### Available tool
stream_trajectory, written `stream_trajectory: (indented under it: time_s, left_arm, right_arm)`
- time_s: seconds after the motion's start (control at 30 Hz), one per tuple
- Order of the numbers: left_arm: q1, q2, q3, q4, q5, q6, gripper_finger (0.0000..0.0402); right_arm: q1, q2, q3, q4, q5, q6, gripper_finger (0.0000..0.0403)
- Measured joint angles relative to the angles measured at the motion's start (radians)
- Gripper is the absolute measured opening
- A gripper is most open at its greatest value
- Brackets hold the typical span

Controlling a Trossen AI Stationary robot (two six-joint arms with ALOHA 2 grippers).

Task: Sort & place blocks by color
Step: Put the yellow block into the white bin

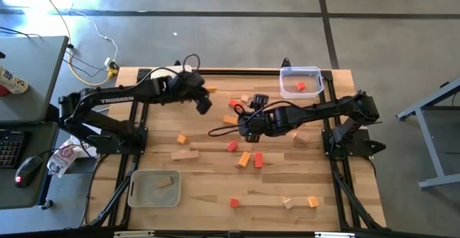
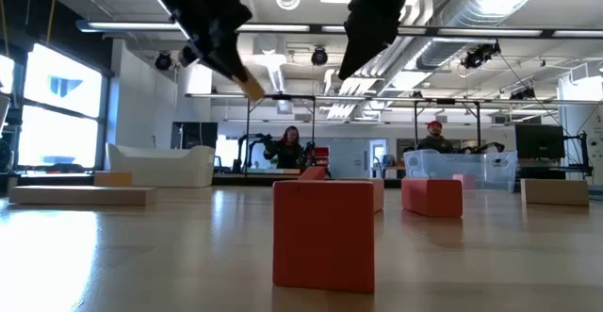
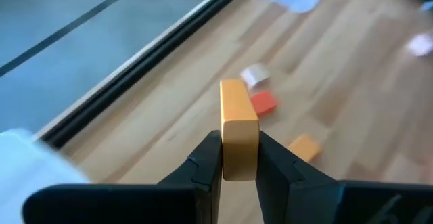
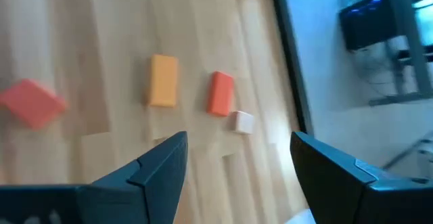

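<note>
My left gripper hangs high over the far left-middle of the table, shut on an orange bar. The low view shows this gripper raised well above the boards. My right gripper is open and empty, in the air over the table's middle. Below it lie an orange bar, a red bar, a tan cube and a red cube. Other red, orange and tan blocks lie flat and scattered, such as a tan bar and a red cube. My left gripper pinches the orange bar between its two fingers, which are on the bar's two long side faces near its back end. The bar lies along the fingers and sticks out past their tips. It is lifted clear of the table.
A translucent tray at the far right corner holds a red block. A second tray near the left front holds a tan block. A red block fills the low view's foreground. Two people stand far back in the room.
</note>
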Motion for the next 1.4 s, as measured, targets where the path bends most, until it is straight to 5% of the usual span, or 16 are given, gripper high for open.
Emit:
stream_trajectory:
  time_s: [0.2,0.57,0.87,1.4]
  left_arm:
    - [0.128,-0.012,-0.001,-0.131,-0.005,0.011,0.0047]
    - [0.343,-0.006,-0.001,-0.198,-0.001,0.045,0.0047]
    - [0.434,0.035,-0.001,-0.266,0.044,0.044,0.0047]
    - [0.544,0.097,-0.001,-0.266,0.041,0.077,0.0071]
  right_arm:
    - [0.0,0.0,0.0,-0.014,-0.044,0.059,0.0248]
    - [0.0,0.0,-0.007,-0.031,-0.377,0.176,0.0248]
    - [0.002,0.008,-0.008,-0.108,-0.526,0.293,0.0248]
    - [0.123,0.009,-0.008,-0.189,-0.642,0.646,0.0248]
